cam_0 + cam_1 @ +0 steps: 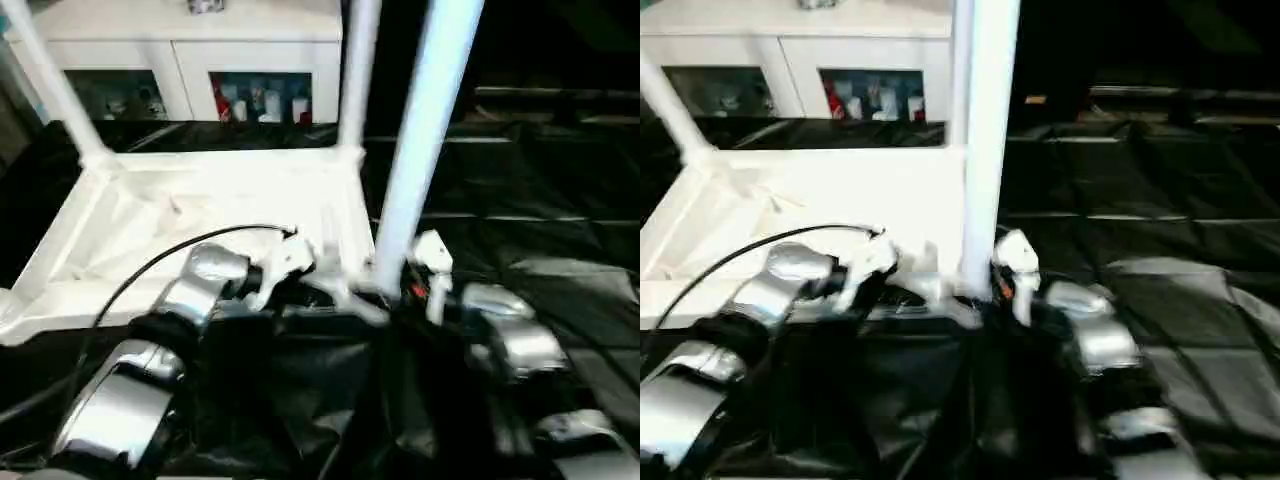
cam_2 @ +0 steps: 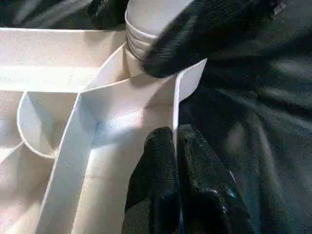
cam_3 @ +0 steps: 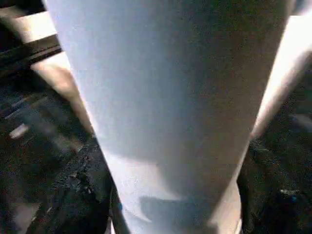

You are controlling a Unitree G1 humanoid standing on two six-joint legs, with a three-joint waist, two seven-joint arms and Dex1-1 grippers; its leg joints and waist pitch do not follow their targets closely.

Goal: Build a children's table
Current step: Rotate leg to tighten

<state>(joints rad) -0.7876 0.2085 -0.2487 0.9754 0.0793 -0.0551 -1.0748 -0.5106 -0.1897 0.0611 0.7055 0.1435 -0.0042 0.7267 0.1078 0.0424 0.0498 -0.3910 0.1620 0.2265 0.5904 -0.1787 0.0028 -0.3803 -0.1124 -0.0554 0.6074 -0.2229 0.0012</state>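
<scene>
The children's table lies upside down on a black sheet, its white top showing the rimmed underside. Legs stand upright at the far left corner, the far right corner and the near right corner. My left gripper is shut on the thin rim of the top, just beside the near right corner. My right gripper is closed around the base of the near right leg, with one black finger pressed against the leg just above its socket.
A white cabinet with glass doors stands behind the table top. The black sheet covers the floor to the right and in front. A black cable arcs over my left forearm.
</scene>
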